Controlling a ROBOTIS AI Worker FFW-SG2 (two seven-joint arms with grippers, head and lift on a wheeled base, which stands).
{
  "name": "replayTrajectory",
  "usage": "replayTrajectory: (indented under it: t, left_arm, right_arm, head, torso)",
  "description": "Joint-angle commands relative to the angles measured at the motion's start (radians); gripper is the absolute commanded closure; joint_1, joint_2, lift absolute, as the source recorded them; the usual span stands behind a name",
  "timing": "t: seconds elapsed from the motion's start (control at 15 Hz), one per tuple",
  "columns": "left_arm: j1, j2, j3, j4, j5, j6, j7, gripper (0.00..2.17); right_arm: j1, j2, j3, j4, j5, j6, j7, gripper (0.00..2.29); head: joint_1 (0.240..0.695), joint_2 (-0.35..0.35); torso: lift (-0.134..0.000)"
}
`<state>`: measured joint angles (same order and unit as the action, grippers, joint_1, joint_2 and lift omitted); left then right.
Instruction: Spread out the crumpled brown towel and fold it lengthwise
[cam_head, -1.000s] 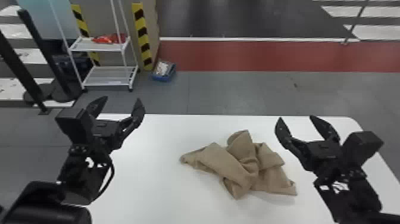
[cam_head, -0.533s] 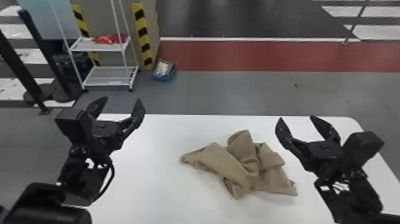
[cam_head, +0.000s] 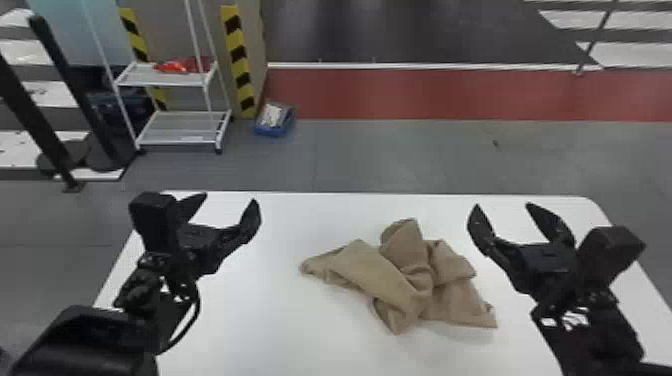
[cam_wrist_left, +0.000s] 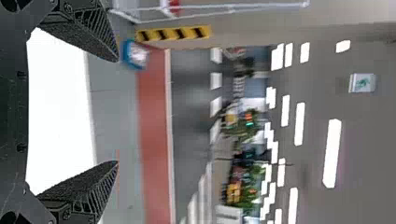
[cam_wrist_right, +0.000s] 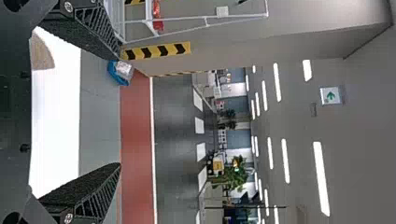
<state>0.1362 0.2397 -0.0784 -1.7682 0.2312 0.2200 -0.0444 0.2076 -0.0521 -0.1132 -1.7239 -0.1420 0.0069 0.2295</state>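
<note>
Head view: brown towel (cam_head: 370, 270) crumpled mid-counter (cam_head: 245, 320), between the 2 grippers, touched by neither. Left end tapers to a point, a slanting fold crosses the middle, a hump rises at the far side, and a flatter corner lies near-right.

Left gripper (cam_head: 230, 198): jaws wide, nothing held. Right gripper (cam_head: 502, 205): jaws wide, nothing held, a bit nearer the towel. Both point away from the robot, over the counter; wrist views look out across the room. Pose reads as a ready stance, 1 arm per side, probably so each can take an end and pull outward.

Progress, my call: 0 of the spreading or folding done. Next likely needs both grippers tipped down and brought inward, 1 to the pointed end, 1 to the near-right corner. Risk: pinching 2 layers at once, or dragging the bundle whole. Soft cloth; should open if true corners get caught.

Labels: none seen on the towel. Right wrist view has a sign (cam_wrist_right: 330, 95) with a green arrow, no readable text.
</note>
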Motion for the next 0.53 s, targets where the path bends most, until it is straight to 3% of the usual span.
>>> replayTrajectory:
  t: [0.0, 0.47]
  left_arm:
    - [0.0, 0.003, -0.057, 0.064, -0.006, -0.037, -0.002, 0.12]
    - [-0.015, 0.01, -0.222, 0.173, -0.02, -0.067, -0.014, 0.12]
  right_arm:
    - [0.007, -0.002, -0.037, 0.05, 0.027, -0.008, 0.001, 0.08]
    - [0.095, -0.006, -0.154, 0.159, 0.081, -0.069, 0.025, 0.19]
  head:
    - [0.695, -0.021]
    - [0.695, -0.197]
  torso:
    - [0.0]
    - [0.0]
